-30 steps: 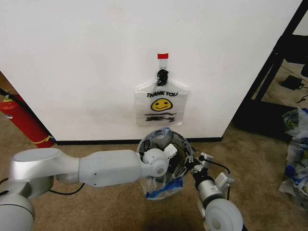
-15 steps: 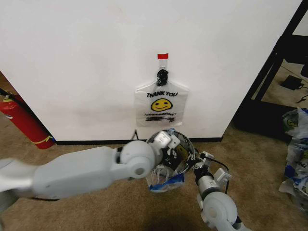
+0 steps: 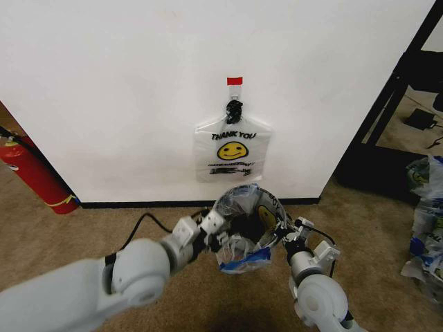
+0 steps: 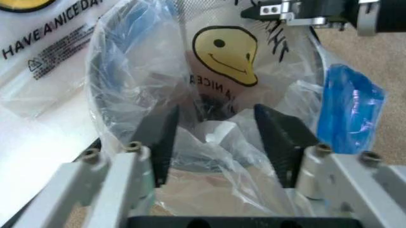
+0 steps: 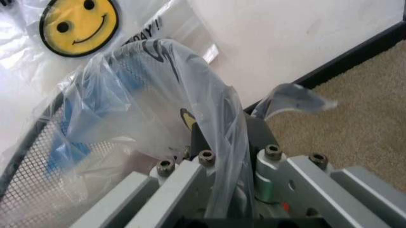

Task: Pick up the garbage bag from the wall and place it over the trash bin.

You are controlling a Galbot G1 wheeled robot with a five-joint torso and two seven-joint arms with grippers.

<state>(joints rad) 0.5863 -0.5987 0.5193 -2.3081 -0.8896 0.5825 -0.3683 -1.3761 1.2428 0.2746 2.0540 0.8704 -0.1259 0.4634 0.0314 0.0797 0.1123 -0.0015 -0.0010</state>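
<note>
**Now both grippers at the rim of the bin, bag draped over it**

Between the two dark fingers of the left gripper [image 4: 216,137] there is a wide gap, and nothing is clamped there. The crumpled plastic of the garbage bag [image 4: 216,61] lies just in front of these fingers and between them, with its yellow smiley face turned toward the wrist camera. A blue part of the plastic hangs on the outer side of the bin.

The right gripper [image 5: 219,166] has its jaws narrow, and a fold of the thin bag plastic passes between them, so it is pinching the bag at the rim. Directly beside these jaws the dark mesh wall of the trash bin [image 5: 32,161] is visible under the plastic.

From the head camera, the left gripper [image 3: 216,232] is at the left side of the trash bin [image 3: 275,207], and the right gripper [image 3: 291,238] is at its right side. The garbage bag [image 3: 242,245] lines the inside of the bin and spills down over its front.

Behind the bin stands the wall [image 3: 124,90]. On it a flat bag [image 3: 232,149] with a smiley face and "THANK YOU" hangs from a black hook [image 3: 234,108], under a red tape strip [image 3: 234,81]. Far to the left of the left gripper a red fire extinguisher [image 3: 34,176] leans at the wall.
</note>
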